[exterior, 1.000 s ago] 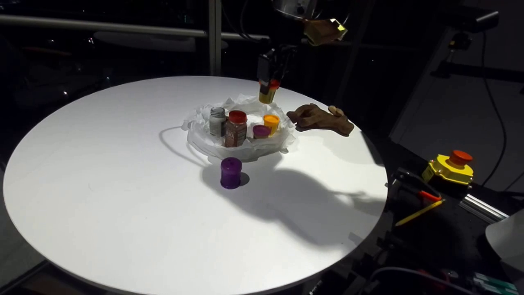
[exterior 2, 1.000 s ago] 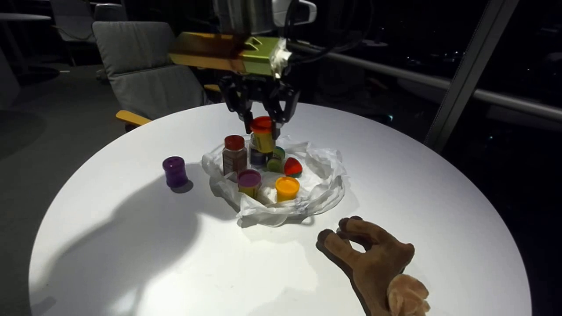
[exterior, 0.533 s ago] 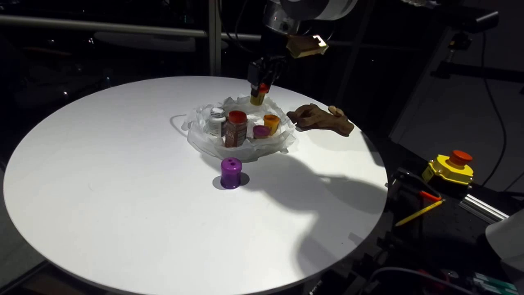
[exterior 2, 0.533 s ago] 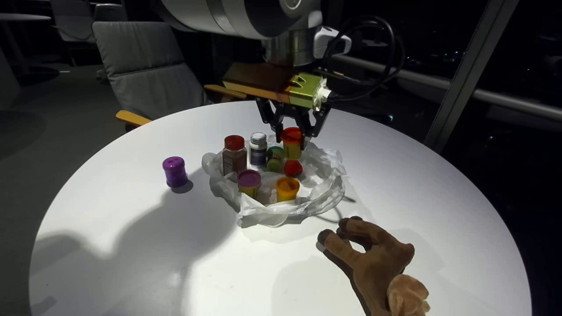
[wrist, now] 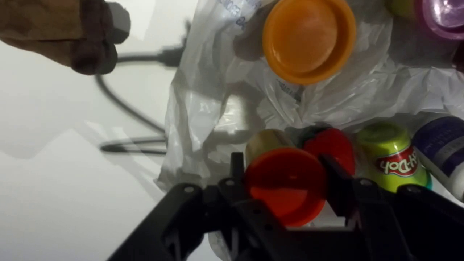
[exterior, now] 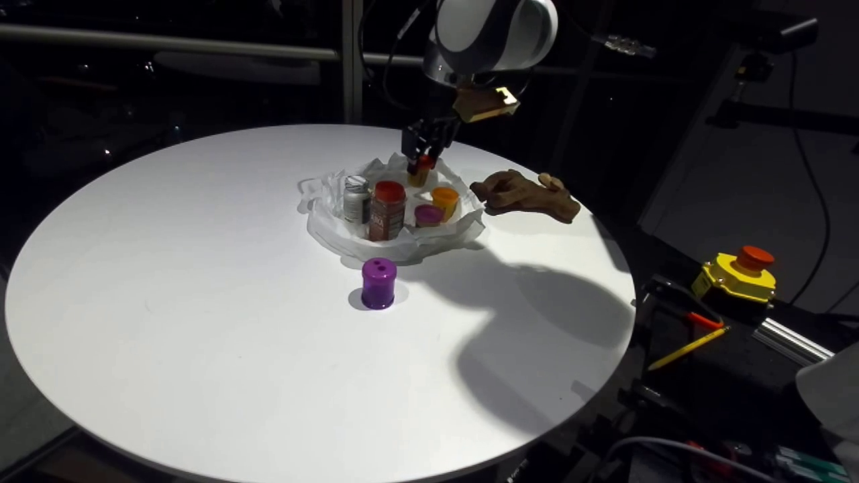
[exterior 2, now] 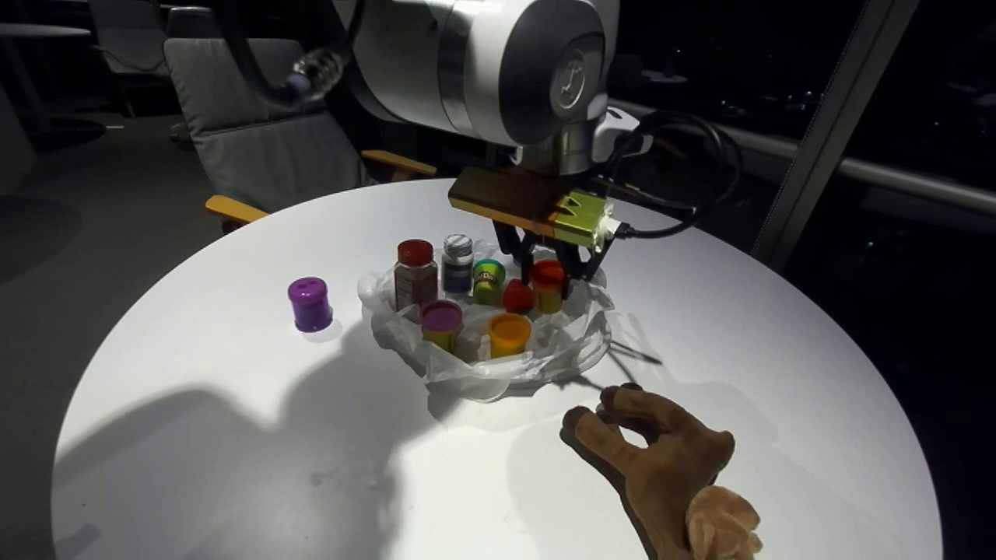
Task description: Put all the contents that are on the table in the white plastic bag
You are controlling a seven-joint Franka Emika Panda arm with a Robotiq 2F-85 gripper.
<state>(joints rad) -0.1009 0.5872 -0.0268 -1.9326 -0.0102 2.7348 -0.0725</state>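
Observation:
My gripper is shut on a yellow tub with a red lid, held upright low over the white plastic bag. Whether the tub's base touches the bag cannot be told. Spread open on the table, the bag holds a red-capped brown bottle, a white-capped bottle, a green tub, a red fruit-like toy, a purple-lidded tub and an orange-lidded jar. Outside it stand the purple cup and a brown lumpy piece.
The red toy sits right beside the held tub, close to a finger. A grey chair is behind the table edge in an exterior view. A yellow box with a red button lies off the table.
My gripper has come down with the red-lidded tub, from above the bag's contents to just beside the red toy. The things in the bag and on the table have stayed put.

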